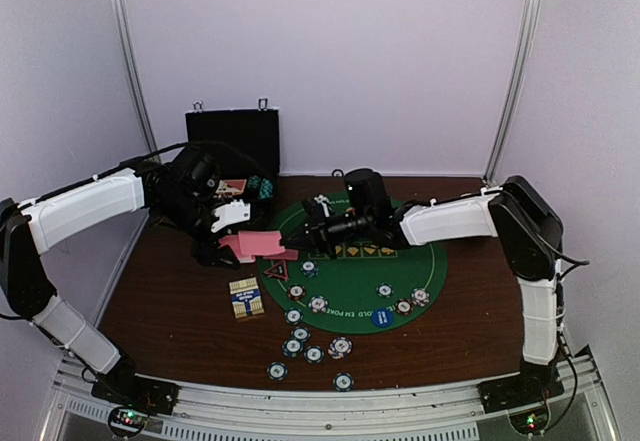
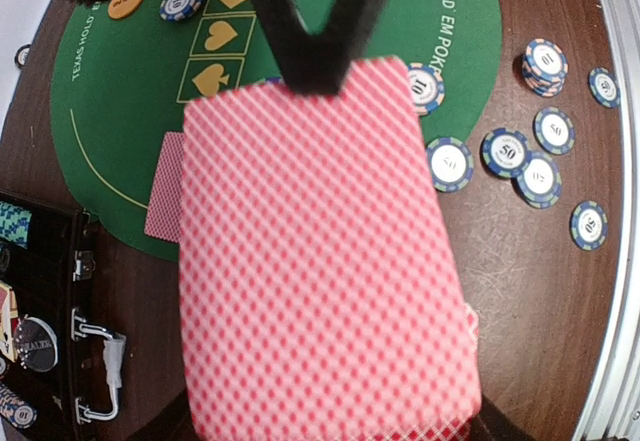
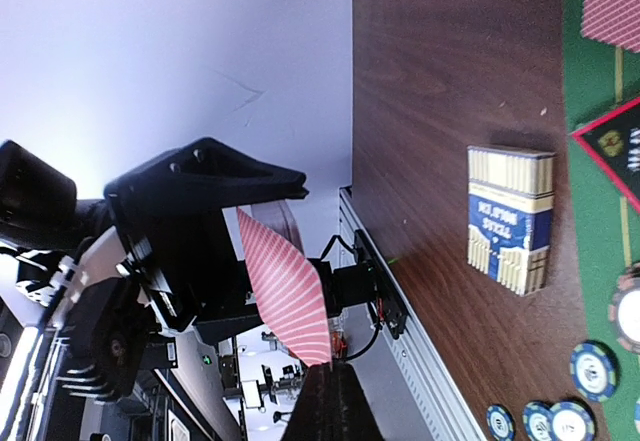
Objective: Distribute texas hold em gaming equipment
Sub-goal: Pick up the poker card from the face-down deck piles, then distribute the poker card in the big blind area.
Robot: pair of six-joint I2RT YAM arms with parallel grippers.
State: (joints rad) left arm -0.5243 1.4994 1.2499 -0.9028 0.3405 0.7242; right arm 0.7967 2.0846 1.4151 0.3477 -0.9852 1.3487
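**One card to slide off the deck**

On the left, the left arm [image 1: 85,206] holds the deck of cards [image 2: 320,261] up over the worktop [image 1: 170,301], by the edge of the green mat [image 1: 350,276]. Its jaws are closed on the deck. In the middle, the top card [image 3: 290,291] bends away from the deck. On the right, the right arm [image 1: 450,219] reaches in with its jaws closed. They seem to pinch that card's edge, though the wrist view is dark there. One other card [image 2: 165,186] lies face down on the mat. The chips [image 1: 300,346] sit near the front of the worktop.

To do this step well, I think the right jaws should pull slow and straight, so only one card comes. The left jaws should hold the rest tight. Then the card can go flat on a bare part of the mat.
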